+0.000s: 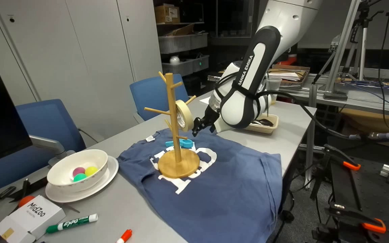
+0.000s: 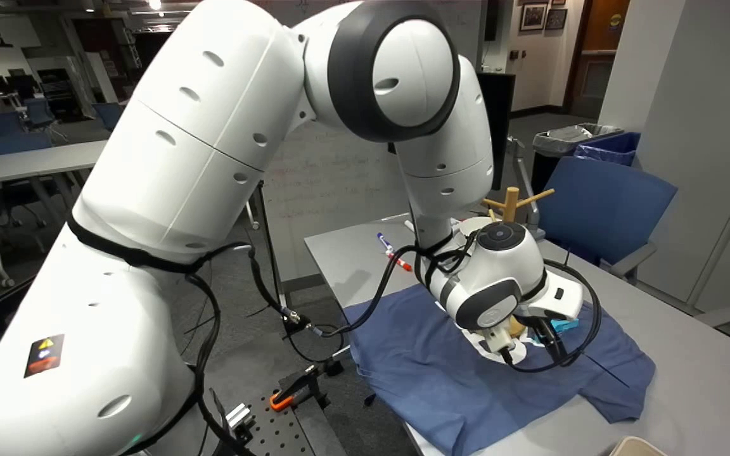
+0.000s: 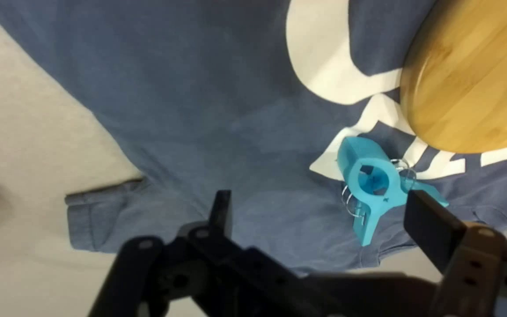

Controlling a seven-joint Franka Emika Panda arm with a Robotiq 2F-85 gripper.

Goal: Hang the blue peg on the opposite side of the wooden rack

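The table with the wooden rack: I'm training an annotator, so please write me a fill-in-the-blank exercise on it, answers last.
Of the blue peg and the roll of tape, the one hanging on the wooden rack is the ____.
Of the rack and the white bowl, the peg lies nearer the ____.
The gripper holds nothing, and its jaws stand ____.
The white box beside the green marker bears the name ____.
Missing words: roll of tape; rack; open; MidZoo.
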